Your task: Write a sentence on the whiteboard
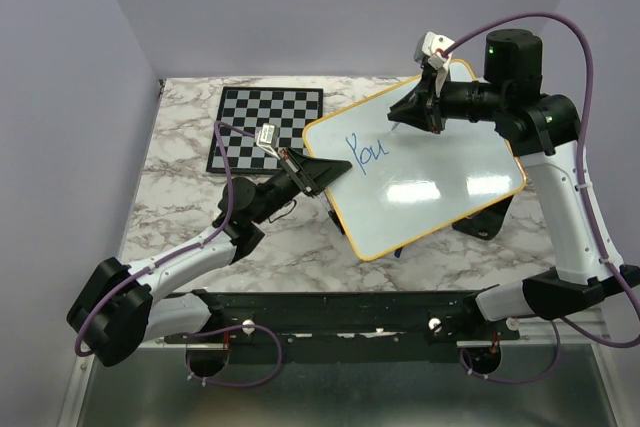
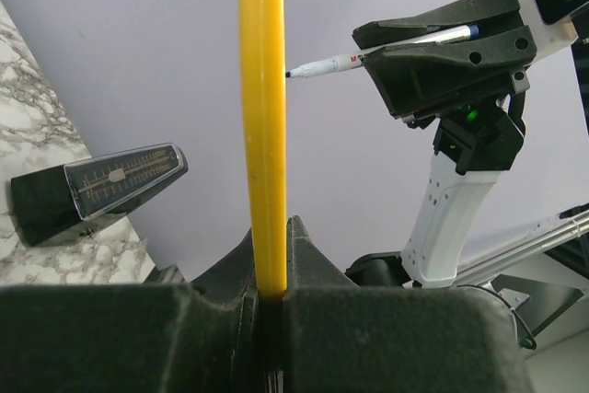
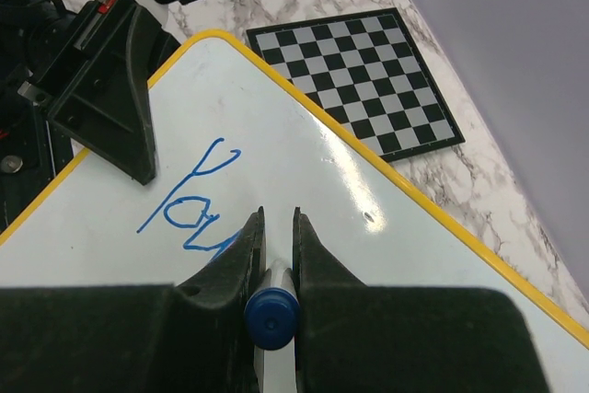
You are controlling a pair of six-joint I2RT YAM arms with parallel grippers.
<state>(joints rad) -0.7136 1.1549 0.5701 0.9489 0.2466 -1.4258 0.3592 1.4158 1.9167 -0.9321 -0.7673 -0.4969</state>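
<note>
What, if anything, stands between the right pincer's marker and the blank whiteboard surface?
Nothing visible. The marker in the right pincer points at bare whiteboard beside the written "You"; the left pincer only clamps the board's yellow edge.

A table [image 1: 180,207] with a grey-veined marble top carries everything. A chessboard [image 1: 262,127] lies flat on its far left part, its right edge passing under the left corner of the whiteboard [image 1: 440,177] in the overhead view. The whiteboard covers the right half. A black metronome [image 1: 482,222] shows beneath its near right edge, standing on the marble.
</note>
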